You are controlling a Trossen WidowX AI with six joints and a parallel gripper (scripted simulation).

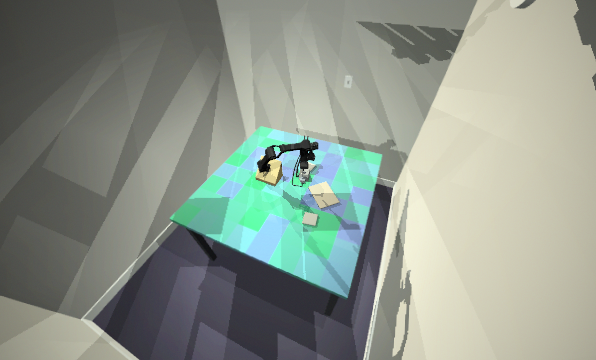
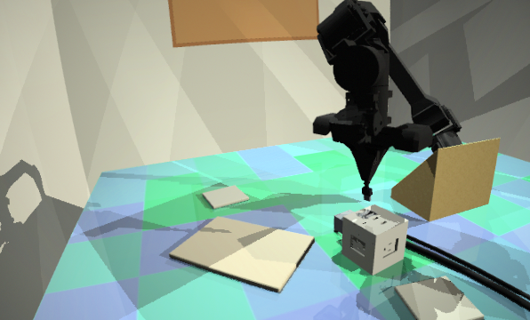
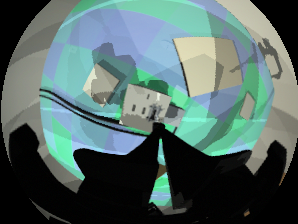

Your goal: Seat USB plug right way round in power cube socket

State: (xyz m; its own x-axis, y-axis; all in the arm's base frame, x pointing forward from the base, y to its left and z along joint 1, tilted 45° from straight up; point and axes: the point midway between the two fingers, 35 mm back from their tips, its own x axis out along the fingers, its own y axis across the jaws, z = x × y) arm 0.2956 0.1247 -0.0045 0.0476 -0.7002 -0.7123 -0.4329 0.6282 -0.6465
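Observation:
The pale power cube (image 2: 373, 249) (image 3: 135, 107) stands on the table, with slots and sockets on its top and sides. My gripper (image 2: 366, 184) (image 3: 160, 132) points straight down over the cube's top and is shut on the small dark USB plug (image 2: 367, 194). In the exterior view the plug's lower end shows a little above the top face, apart from it. In the wrist view the fingertips cover most of the plug, so which way round it faces cannot be told. In the top view the cube (image 1: 304, 176) is small beneath the arm.
A grey block (image 2: 341, 223) (image 3: 175, 118) projects from the cube's side. Black cables (image 2: 478, 271) run along the table beside the cube. A tan wedge (image 2: 465, 178) stands near the arm's base. A large flat board (image 2: 247, 253) (image 1: 323, 194) and two smaller tiles (image 2: 226, 196) (image 2: 434, 295) lie around the cube.

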